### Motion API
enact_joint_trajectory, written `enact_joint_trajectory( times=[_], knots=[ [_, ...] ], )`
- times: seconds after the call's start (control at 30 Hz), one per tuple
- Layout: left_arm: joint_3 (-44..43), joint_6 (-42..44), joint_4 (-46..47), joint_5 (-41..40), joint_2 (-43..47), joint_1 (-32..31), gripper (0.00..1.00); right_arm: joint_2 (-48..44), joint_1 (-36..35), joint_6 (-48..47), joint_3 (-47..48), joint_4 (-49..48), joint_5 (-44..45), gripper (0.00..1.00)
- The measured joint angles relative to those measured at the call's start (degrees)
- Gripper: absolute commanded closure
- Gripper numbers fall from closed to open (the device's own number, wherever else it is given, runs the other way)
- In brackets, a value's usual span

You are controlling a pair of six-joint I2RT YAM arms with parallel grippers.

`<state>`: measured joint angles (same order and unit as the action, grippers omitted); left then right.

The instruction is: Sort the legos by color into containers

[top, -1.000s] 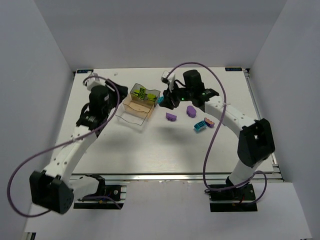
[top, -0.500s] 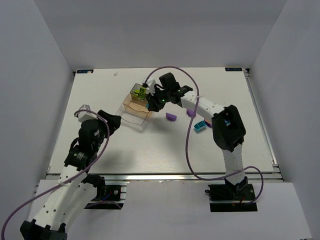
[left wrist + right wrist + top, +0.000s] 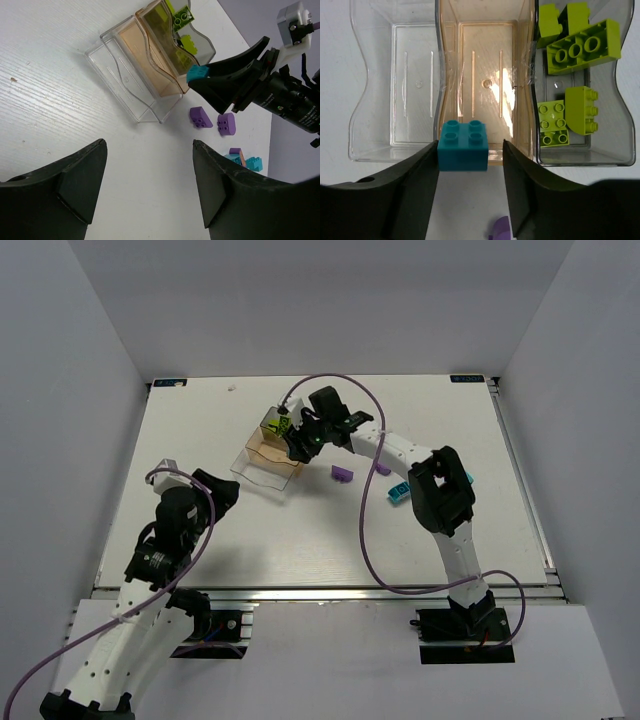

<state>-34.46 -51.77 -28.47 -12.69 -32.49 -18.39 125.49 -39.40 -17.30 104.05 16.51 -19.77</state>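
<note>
My right gripper hangs over the near end of the orange-tinted tray. A cyan brick sits between its fingers, against the left one, with a visible gap to the right one, so the jaws stand open around it. The brick also shows in the left wrist view. The clear tray and the orange tray hold nothing. The smoky grey tray holds several lime green bricks. My left gripper is open and empty, well short of the trays.
Two purple bricks and a cyan brick lie on the white table right of the trays. Another cyan piece shows beside the right arm's elbow. White walls enclose the table.
My right gripper carried the cyan brick left from beside the trays to above the orange tray. My left arm drew back from the trays toward the near left.
</note>
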Motion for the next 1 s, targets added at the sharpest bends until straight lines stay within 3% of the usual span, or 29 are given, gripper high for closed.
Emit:
enact_joint_trajectory(
  times=[0.03, 0.1, 0.27, 0.43, 0.5, 0.53, 0.63, 0.67, 0.7, 0.73, 0.83, 1.0],
  knots=[
    [0.0, 0.0, 0.0, 0.0, 0.0, 0.0, 0.23, 0.0, 0.0, -0.1, 0.2, 0.0, 0.0, 0.34],
    [0.0, 0.0, 0.0, 0.0, -0.2, 0.0, 0.23, 0.0, 0.0, -0.2, 0.4, 0.0, 0.0, 0.11],
    [0.0, 1.3, 0.2, 0.0, -2.2, 0.0, 0.3, -1.1, 0.2, -1.3, -1.5, -1.9, 0.4, 0.1],
    [-0.7, 4.0, 0.3, 0.0, -4.3, 0.0, 0.42, -14.3, 1.6, -2.1, -18.1, -10.5, 2.3, 0.11],
    [-0.7, 4.9, 0.8, 0.0, -4.3, 0.0, 0.47, -20.7, 3.0, -3.0, -22.8, -11.8, 1.7, 0.3],
    [-0.7, 5.4, 1.3, 0.1, -4.3, 0.0, 0.5, -22.9, 3.8, -3.3, -23.5, -11.9, 0.7, 0.52],
    [-0.7, 6.2, 3.1, 1.0, -4.3, 0.0, 0.64, -28.1, 7.0, -3.8, -23.6, -9.8, -1.6, 0.95],
    [-0.7, 6.3, 3.7, 1.4, -4.3, 0.0, 0.68, -29.9, 8.5, -4.5, -23.6, -8.6, -1.7, 0.95],
    [-0.6, 6.4, 4.2, 1.7, -4.3, 0.0, 0.73, -31.0, 9.8, -4.5, -23.7, -7.1, -1.9, 0.92],
    [-0.5, 6.6, 4.8, 2.1, -4.3, 0.0, 0.75, -32.5, 11.4, -4.5, -24.6, -5.6, -2.0, 0.78],
    [0.7, 6.8, 6.4, 3.4, -4.3, 0.0, 0.77, -35.6, 16.7, -6.5, -27.7, 1.1, -2.7, 0.49],
    [2.6, 6.9, 7.8, 5.5, -4.9, 0.0, 0.69, -36.9, 25.4, -21.6, -29.4, 18.1, -4.3, 0.4]
  ],
)
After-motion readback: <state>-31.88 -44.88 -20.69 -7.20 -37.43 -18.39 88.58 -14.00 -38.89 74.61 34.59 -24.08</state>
